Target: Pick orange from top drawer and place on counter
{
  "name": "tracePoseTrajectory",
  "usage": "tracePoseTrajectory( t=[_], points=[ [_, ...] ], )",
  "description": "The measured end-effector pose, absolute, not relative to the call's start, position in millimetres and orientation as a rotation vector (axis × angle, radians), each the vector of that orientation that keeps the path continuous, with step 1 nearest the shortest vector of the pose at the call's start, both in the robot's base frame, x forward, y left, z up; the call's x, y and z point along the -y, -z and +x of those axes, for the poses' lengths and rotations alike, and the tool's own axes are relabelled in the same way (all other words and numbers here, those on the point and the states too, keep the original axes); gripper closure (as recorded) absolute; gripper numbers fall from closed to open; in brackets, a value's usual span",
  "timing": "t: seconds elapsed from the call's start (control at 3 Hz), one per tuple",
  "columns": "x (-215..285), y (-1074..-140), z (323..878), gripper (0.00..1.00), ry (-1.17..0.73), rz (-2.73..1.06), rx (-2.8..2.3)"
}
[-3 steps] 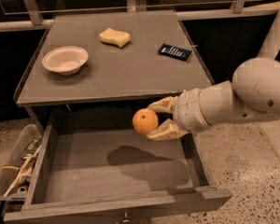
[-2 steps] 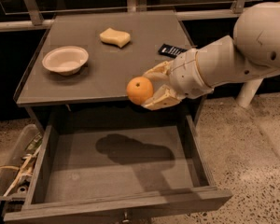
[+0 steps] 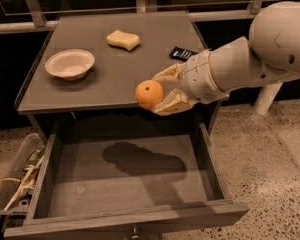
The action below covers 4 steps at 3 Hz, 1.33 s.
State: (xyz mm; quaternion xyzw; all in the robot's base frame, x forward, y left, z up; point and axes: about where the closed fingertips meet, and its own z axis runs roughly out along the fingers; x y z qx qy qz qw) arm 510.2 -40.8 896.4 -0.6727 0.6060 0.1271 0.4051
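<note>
A small round orange fruit point(image 3: 149, 94) is held in the air at the front edge of a flat grey-brown cabinet surface point(image 3: 115, 81). Below it, a wide, shallow grey wooden drawer point(image 3: 125, 221) is pulled well open. The fruit is gripped from its right side by a cream two-finger gripper point(image 3: 161, 94) on a thick white robot arm point(image 3: 250, 59) extended from the right. The jaws are clenched on the fruit, one above it and one below.

The step in hand is judged to be the carry to the surface — the fruit is out of the drawer but not yet set down. It is best taken further back, over the bare stretch between a shallow round white bowl point(image 3: 70, 64) and a small flat black packet point(image 3: 182, 53). There it should be lowered until the surface is touched, and only then let go. If released at the lip, a round fruit could be expected to roll back into the drawer.

Inside the drawer nothing is seen but a dark shadow on its floor. The bowl appears to hold nothing. A pale yellow sponge point(image 3: 123, 39) is laid loose at the back of the surface. At the far left, on the speckled floor, a clear plastic bin point(image 3: 10, 184) is partly shown — its mixed clutter cannot be made out.
</note>
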Motion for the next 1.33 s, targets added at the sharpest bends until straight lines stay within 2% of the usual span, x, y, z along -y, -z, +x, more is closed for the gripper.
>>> tracePoseTrajectory(
  t=[0.67, 1.33],
  points=[
    [41.0, -929.6, 580.8, 1.0, -0.253, -1.622, -1.497],
    [36.9, -924.6, 659.1, 1.0, -0.339, -1.433, -1.57]
  ],
)
